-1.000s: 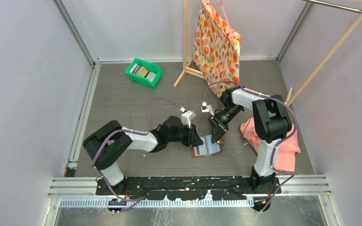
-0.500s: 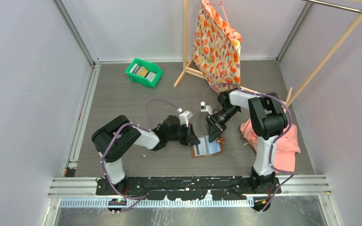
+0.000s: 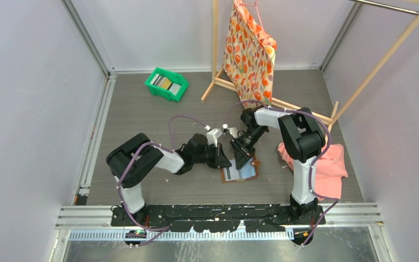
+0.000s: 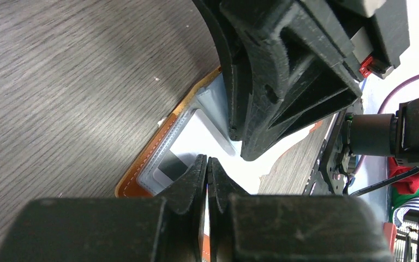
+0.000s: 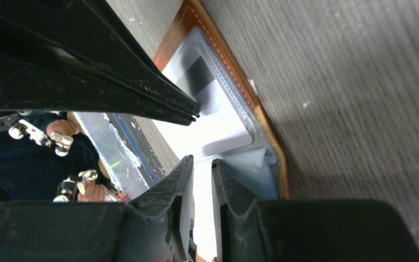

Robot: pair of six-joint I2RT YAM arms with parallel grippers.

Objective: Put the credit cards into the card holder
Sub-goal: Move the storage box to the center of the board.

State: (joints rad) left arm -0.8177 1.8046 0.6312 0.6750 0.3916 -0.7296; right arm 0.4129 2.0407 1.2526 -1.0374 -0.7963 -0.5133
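The card holder lies open on the floor between both grippers, brown-edged with light-blue lining. It also shows in the left wrist view and the right wrist view. A card with a dark stripe sits in its clear window; the right wrist view shows it too, with a pale card end in the lining. My left gripper is shut and empty, tips over the holder's left part. My right gripper hangs over the middle, jaws a narrow gap apart. More credit cards lie in the bin.
A green plastic bin stands far back left. A wooden rack with a patterned orange bag stands at the back. A pink cloth lies right of the holder. Grey walls close in both sides.
My right gripper has moved left and down over the holder, closer to my left gripper. The left arm drew in slightly a second ago and has since stayed still.
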